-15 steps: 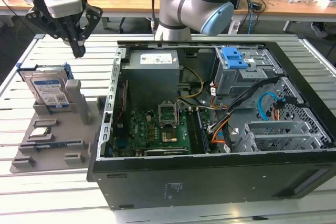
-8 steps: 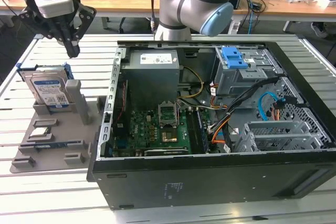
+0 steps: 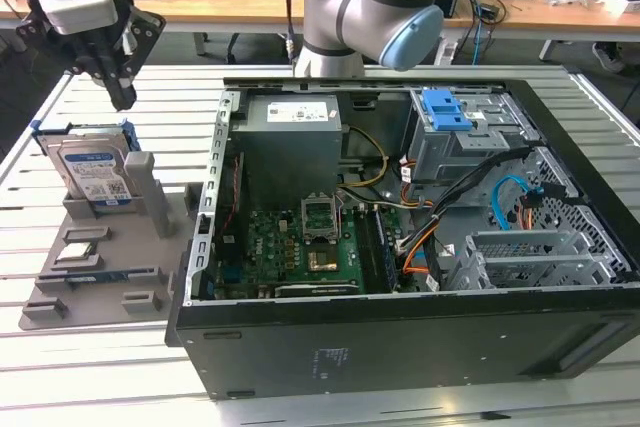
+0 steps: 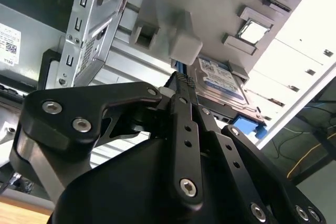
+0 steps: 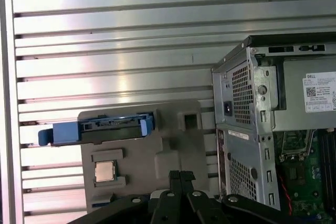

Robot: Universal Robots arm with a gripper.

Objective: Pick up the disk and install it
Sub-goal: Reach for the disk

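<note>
The disk point(image 3: 93, 172), a silver drive with a white-and-blue label in a blue bracket, stands on edge in a slot of the grey holder point(image 3: 110, 267) at the exterior view's left. My gripper point(image 3: 122, 97) hangs just above and slightly behind the disk, not touching it. Its fingers are pressed together with nothing between them, so it is shut. The first wrist view looks down past the gripper point(image 5: 181, 174) onto the disk's blue top edge point(image 5: 97, 128). In the second wrist view the disk's label point(image 4: 220, 80) lies beyond the gripper point(image 4: 184, 85).
The open black computer case point(image 3: 400, 337) lies beside the holder, with a grey power-supply box point(image 3: 290, 137), a green mainboard point(image 3: 300, 247), a blue latch point(image 3: 447, 110) and drive cages point(image 3: 520, 257). A small chip point(image 3: 80, 253) sits on the holder. The arm's base point(image 3: 370, 7) stands behind the case.
</note>
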